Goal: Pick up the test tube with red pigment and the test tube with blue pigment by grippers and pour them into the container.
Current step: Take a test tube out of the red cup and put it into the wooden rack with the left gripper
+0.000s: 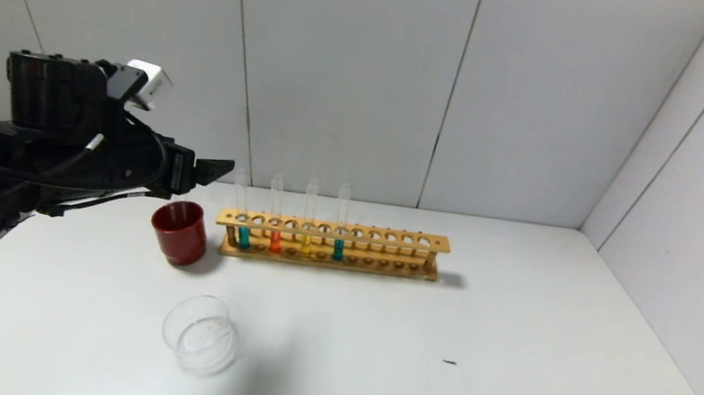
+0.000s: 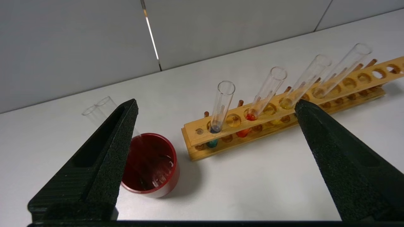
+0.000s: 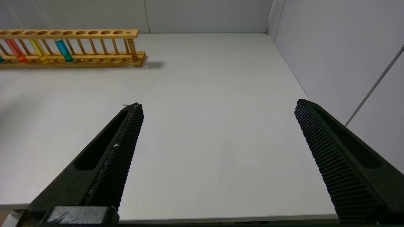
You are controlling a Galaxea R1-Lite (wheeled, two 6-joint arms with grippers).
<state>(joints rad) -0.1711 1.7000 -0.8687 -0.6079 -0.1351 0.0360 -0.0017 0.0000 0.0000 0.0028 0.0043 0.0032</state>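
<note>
The red-pigment tube and the blue-pigment tube stand upright in a wooden rack at the back of the table. In the left wrist view the red tube is second from the rack's near end and the blue tube is fourth. The right wrist view shows both red and blue. The clear container sits near the front, left of centre. My left gripper is open and empty, raised left of the rack above the red cup; its wrist view looks onto the rack's end.
A teal-green tube and a yellow tube share the rack. The red cup holds empty clear tubes. My right gripper is open and empty over the table's front right, outside the head view. Walls close the back and right.
</note>
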